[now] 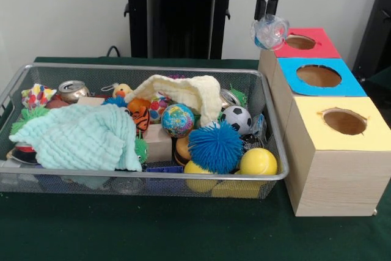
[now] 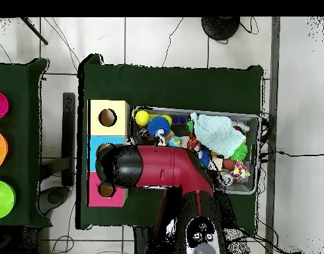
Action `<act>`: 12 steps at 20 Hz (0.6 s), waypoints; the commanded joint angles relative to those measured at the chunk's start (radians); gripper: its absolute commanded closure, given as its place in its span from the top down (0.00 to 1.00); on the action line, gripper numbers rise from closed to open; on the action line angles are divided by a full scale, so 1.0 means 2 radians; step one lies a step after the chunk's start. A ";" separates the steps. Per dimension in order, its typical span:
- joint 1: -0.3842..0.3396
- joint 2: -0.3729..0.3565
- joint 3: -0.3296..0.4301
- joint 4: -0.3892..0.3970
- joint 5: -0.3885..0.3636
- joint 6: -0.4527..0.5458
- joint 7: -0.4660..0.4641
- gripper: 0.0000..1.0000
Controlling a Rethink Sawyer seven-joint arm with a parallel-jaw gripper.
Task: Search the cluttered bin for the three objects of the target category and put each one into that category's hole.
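Observation:
My gripper (image 1: 269,15) hangs from the top of the front view, shut on a wrinkly see-through plastic item (image 1: 270,32) with a faint blue tint. It holds the item in the air at the left edge of the red box, above the gap between the wire mesh bin (image 1: 153,67) and the boxes. The blue-surround hole (image 1: 318,76) lies to the front right of it. Another clear plastic piece (image 1: 259,124) seems to lie against the bin's right wall. In the overhead view my arm (image 2: 158,169) covers the gripper and most of the blue box (image 2: 94,152).
The red-surround hole (image 1: 300,42) is right beside the held item, and the yellow-surround hole (image 1: 344,120) is nearest the camera. The bin holds a teal cloth (image 1: 79,136), cream cloth (image 1: 183,90), metal can (image 1: 73,90), soccer ball (image 1: 236,118), blue spiky ball (image 1: 215,146) and yellow ball (image 1: 258,162).

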 commanded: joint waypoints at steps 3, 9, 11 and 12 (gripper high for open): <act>0.005 0.036 -0.016 -0.009 0.024 -0.016 0.136 0.00; 0.027 0.046 -0.023 -0.019 0.036 -0.015 0.150 0.00; 0.037 0.051 -0.027 -0.026 0.040 -0.012 0.156 0.00; 0.042 0.051 -0.029 -0.028 0.043 -0.010 0.159 0.00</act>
